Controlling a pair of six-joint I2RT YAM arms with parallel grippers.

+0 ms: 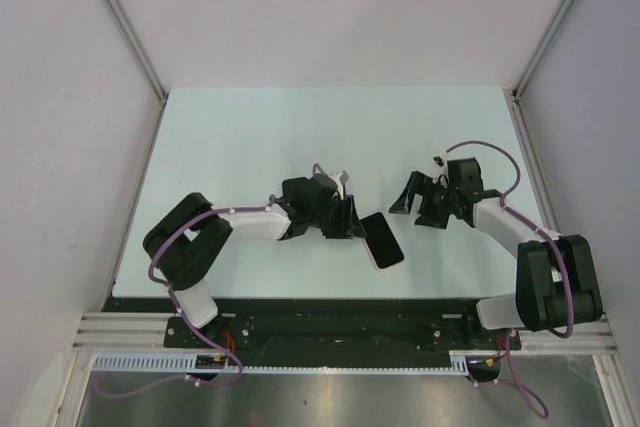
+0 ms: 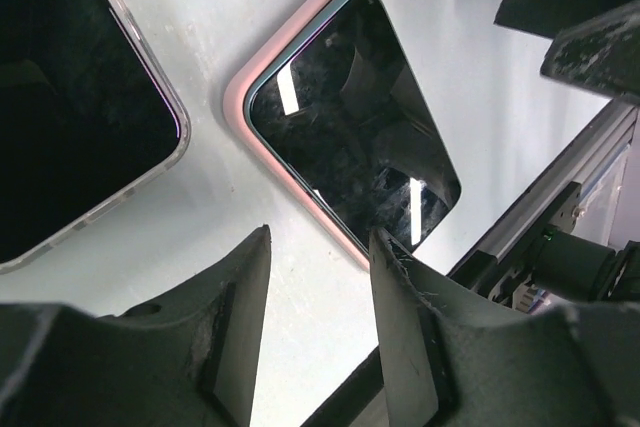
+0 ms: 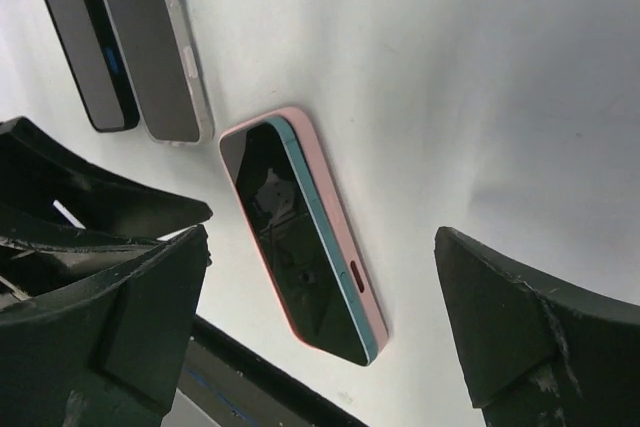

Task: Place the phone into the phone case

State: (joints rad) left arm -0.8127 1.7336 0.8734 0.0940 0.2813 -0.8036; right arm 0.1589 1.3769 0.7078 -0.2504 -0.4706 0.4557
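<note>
I see the pale bench [image 1: 250, 137] carrying everything. My left gripper [image 2: 318, 322] hangs released just above it, jaws apart with nothing between them. My right gripper [image 3: 320, 242] is spread wide and also empty. Between the two arms, near the front edge, the pink phone case [image 2: 238, 107] lies flat, and the phone [image 2: 350, 117] sits inside it, screen up. Its teal side shows above the pink rim, so I cannot tell whether it is fully seated. Just beside it, apart, lies a second phone in a clear case [image 2: 70, 97].
</note>
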